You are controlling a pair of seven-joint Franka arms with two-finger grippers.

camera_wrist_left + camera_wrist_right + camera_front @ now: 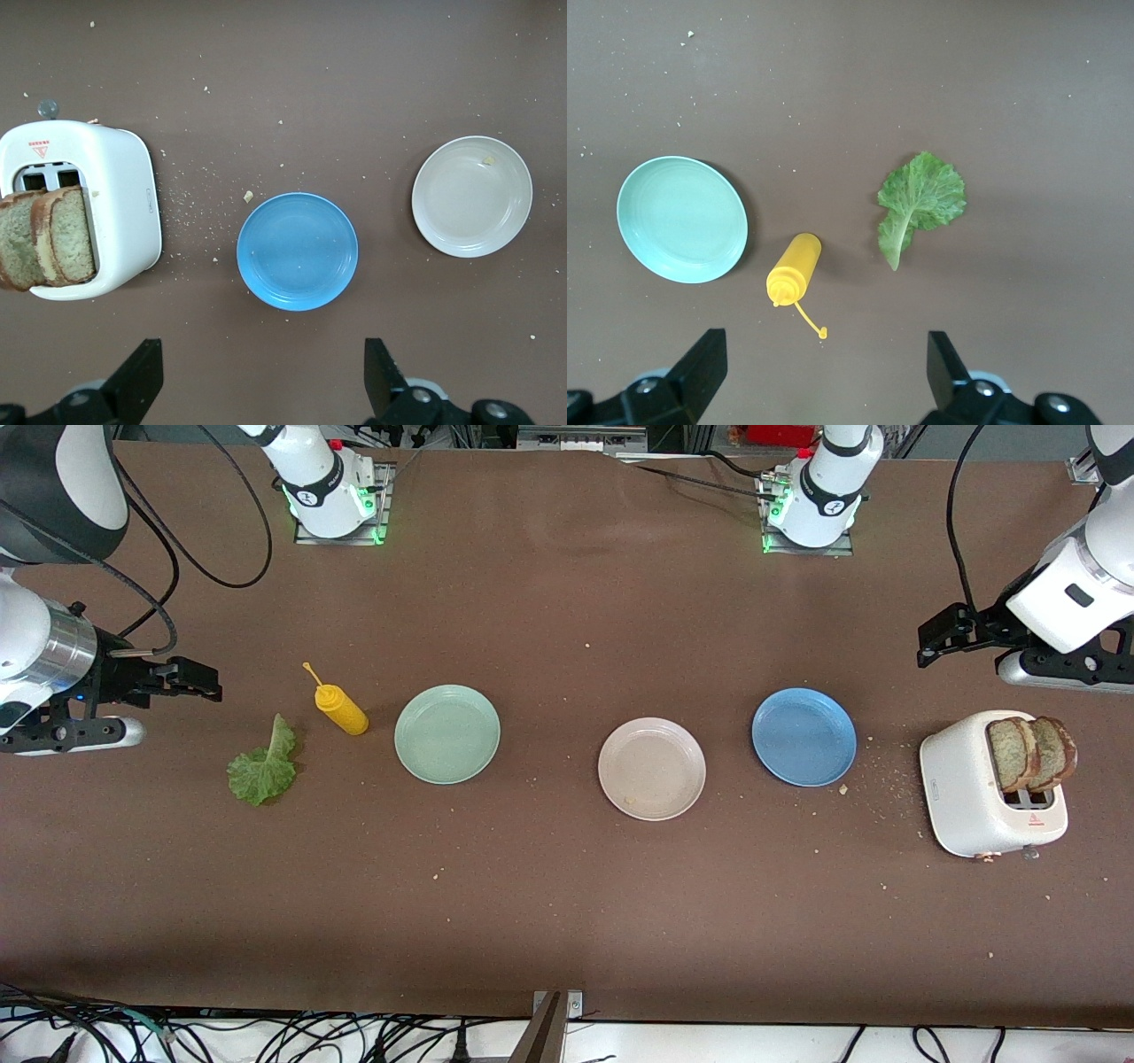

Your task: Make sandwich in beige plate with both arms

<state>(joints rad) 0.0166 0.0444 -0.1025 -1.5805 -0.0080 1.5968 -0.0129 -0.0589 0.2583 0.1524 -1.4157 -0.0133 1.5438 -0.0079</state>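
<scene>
The beige plate (651, 769) (472, 197) sits mid-table and holds only a crumb. Two brown bread slices (1032, 753) (44, 237) stand upright in the slots of a white toaster (970, 802) (120, 204) at the left arm's end. A green lettuce leaf (263, 766) (921, 199) lies flat on the table at the right arm's end. My left gripper (941, 636) (263, 354) hangs open over bare table beside the toaster and blue plate. My right gripper (199, 679) (824, 350) hangs open over bare table by the lettuce. Neither holds anything.
A yellow squeeze bottle (341, 708) (795, 268) lies on its side between the lettuce and a mint-green plate (447, 734) (682, 219). A blue plate (803, 736) (298, 251) sits between the beige plate and the toaster. Crumbs are scattered around the toaster.
</scene>
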